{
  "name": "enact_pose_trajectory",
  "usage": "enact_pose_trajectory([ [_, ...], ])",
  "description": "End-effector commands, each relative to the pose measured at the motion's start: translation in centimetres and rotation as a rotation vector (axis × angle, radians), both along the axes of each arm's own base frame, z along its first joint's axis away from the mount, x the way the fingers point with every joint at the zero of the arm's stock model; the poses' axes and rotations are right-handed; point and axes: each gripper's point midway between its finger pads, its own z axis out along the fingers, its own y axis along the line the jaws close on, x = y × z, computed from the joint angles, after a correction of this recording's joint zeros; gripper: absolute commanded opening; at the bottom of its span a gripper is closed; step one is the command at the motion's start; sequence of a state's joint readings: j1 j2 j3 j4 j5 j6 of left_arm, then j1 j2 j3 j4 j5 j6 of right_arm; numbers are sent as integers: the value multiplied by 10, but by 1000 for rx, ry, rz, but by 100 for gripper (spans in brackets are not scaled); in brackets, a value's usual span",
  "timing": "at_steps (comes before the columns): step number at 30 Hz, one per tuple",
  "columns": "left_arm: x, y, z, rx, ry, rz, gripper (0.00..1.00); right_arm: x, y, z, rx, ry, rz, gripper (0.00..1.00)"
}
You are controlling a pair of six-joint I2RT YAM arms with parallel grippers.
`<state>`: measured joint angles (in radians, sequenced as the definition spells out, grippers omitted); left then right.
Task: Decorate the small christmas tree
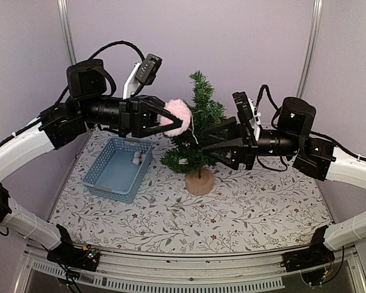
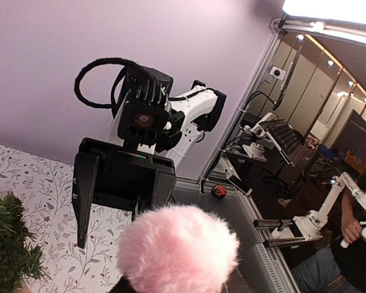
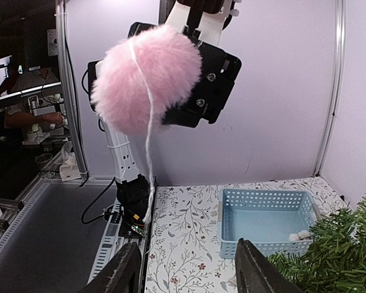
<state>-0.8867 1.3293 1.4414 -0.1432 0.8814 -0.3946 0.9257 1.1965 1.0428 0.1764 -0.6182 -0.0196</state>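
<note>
On the flower-patterned table [image 1: 244, 213], the small christmas tree [image 1: 200, 125] stands upright on its round wooden base, right of the blue basket [image 1: 108, 189], which holds a few small white pieces [image 1: 136, 159]. Only the top view shows the tree whole, standing between the two hands. The left hand [image 1: 172, 121] comes in from the left, pinching a pink pom-pom [image 1: 178, 112] just beside the mid-height branches. The right hand [image 1: 202, 144] has its fingertips at the branches on the tree's right side, and whether they touch cannot be told. The right wrist view shows this hand's fingers spread with nothing between them, and a white string [image 3: 149, 146] looped round the pom-pom and hanging below it. The left wrist view catches only a corner of the tree.
</note>
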Motion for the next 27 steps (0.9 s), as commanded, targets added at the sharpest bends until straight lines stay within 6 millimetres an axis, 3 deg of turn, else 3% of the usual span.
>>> enact_pose_trajectory([
  [1, -7, -4, 16, -49, -45, -20, 3, -2, 8, 24, 67, -46, 14, 56],
  [10, -3, -5, 14, -54, -55, 9, 3, -7, 17, 22, 76, -39, 35, 42],
  [27, 0, -2, 9, -54, -69, 27, 2, -3, 15, 27, 100, -10, -2, 30],
])
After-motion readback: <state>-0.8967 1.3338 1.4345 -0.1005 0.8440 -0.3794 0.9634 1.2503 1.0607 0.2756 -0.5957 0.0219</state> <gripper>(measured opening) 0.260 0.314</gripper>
